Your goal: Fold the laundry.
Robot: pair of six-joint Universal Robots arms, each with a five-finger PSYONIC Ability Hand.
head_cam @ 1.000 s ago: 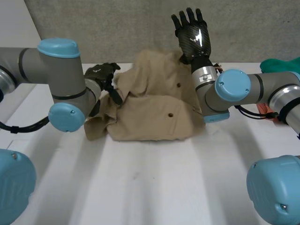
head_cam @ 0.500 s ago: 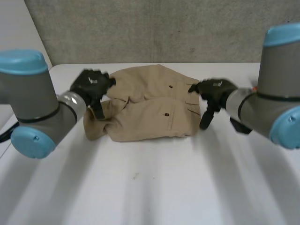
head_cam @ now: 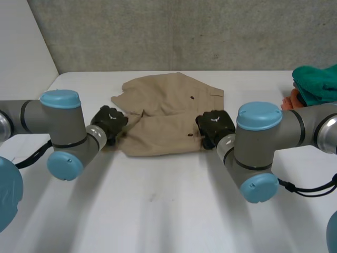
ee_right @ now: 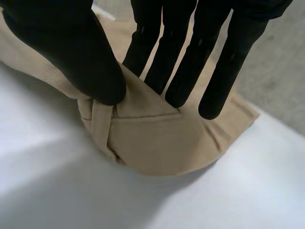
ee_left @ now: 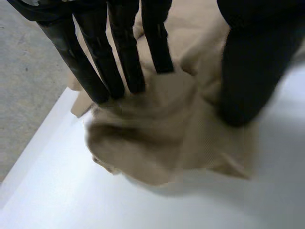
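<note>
- Item: one tan garment (head_cam: 168, 113), partly folded, lying flat at the middle of the white table (head_cam: 158, 211) towards its far side. Two dark studs (head_cam: 191, 97) can be counted on it.
- Left hand (head_cam: 109, 122): one, at the garment's near left corner. Its fingers (ee_left: 119, 71) are straight with tips on bunched cloth and the thumb is set wide apart. It probably holds nothing, though that view is blurred.
- Right hand (head_cam: 215, 126): one, at the near right corner, with its thumb closed against the fingers (ee_right: 176, 71) and a fold of cloth pinched between.
- Step in hand, as judged: taking hold of both near corners for the next fold.
- Next move calls for the left hand to close on its corner, then an even lift by both hands.
- Also present: one green cloth (head_cam: 316, 84) and one orange item (head_cam: 288, 99) at the table's right, well apart from the garment.
</note>
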